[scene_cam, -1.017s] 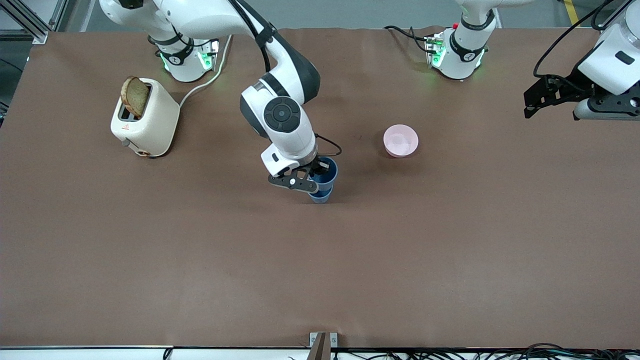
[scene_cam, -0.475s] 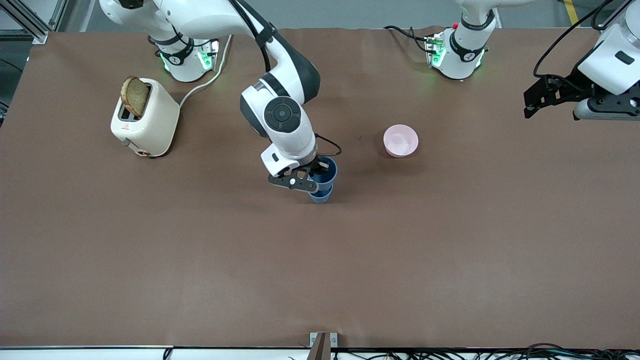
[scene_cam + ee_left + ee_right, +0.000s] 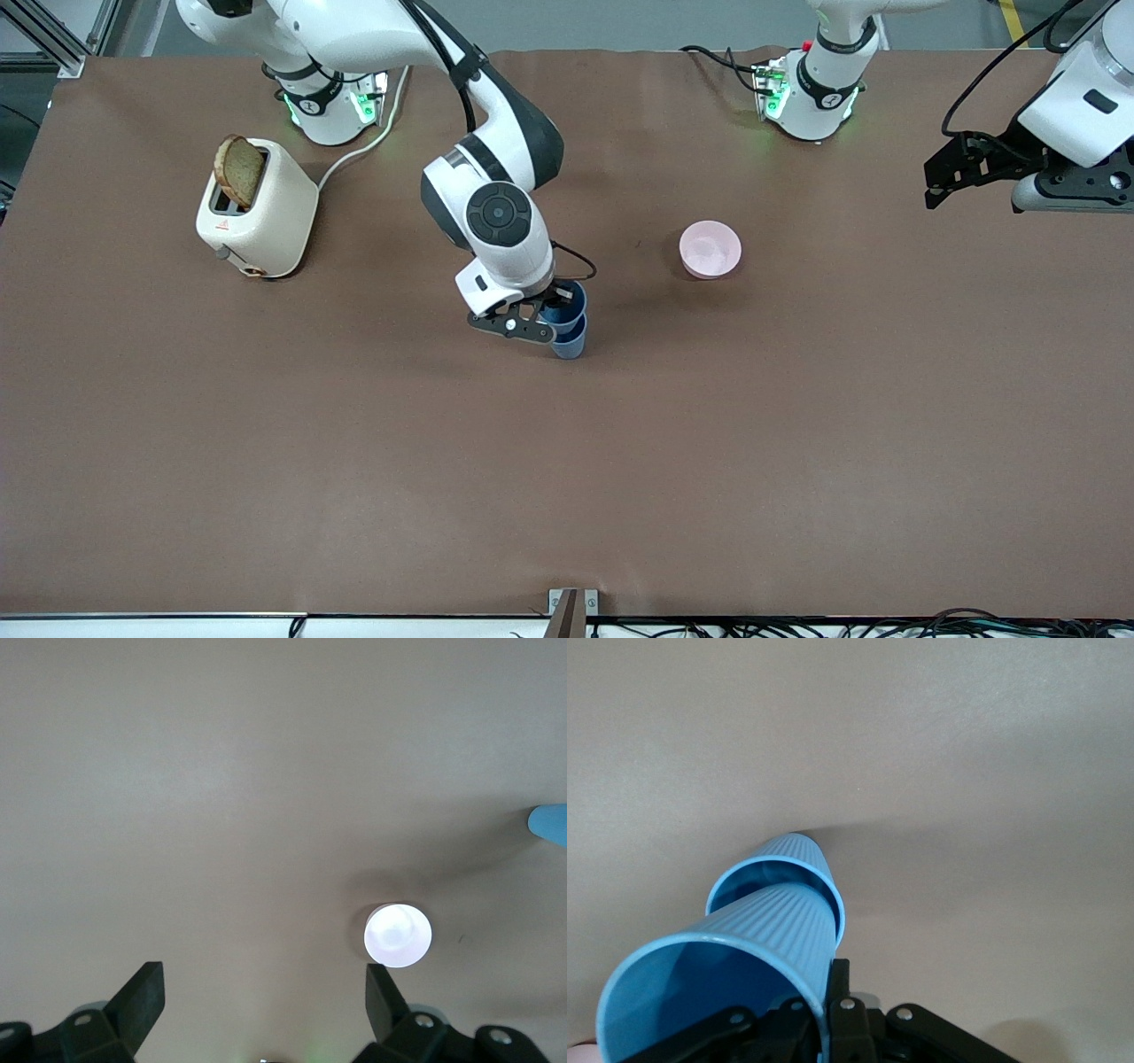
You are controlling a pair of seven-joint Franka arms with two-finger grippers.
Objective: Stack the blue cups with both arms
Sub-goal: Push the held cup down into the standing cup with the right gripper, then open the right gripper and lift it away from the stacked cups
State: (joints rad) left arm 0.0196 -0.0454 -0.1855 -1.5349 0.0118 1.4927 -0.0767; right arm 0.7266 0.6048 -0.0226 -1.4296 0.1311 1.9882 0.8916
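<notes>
Now the stacking step looks nearly done: the right gripper (image 3: 547, 319), near the middle of the table (image 3: 797, 443), has its fingers closed on the rim of the upper cup (image 3: 564, 306), which sits partway inside the lower cup (image 3: 569, 344) standing on the table. Next, by my reckoning, it should press the cup home, let go and lift straight up so the stack stays standing. Both cups are matte blue plastic, tapered, with fine ribs down the walls. The left gripper (image 3: 935, 182) waits high over the table top at the left arm's end, fingers spread wide and empty. A smooth pink bowl (image 3: 710, 249) stands between.
</notes>
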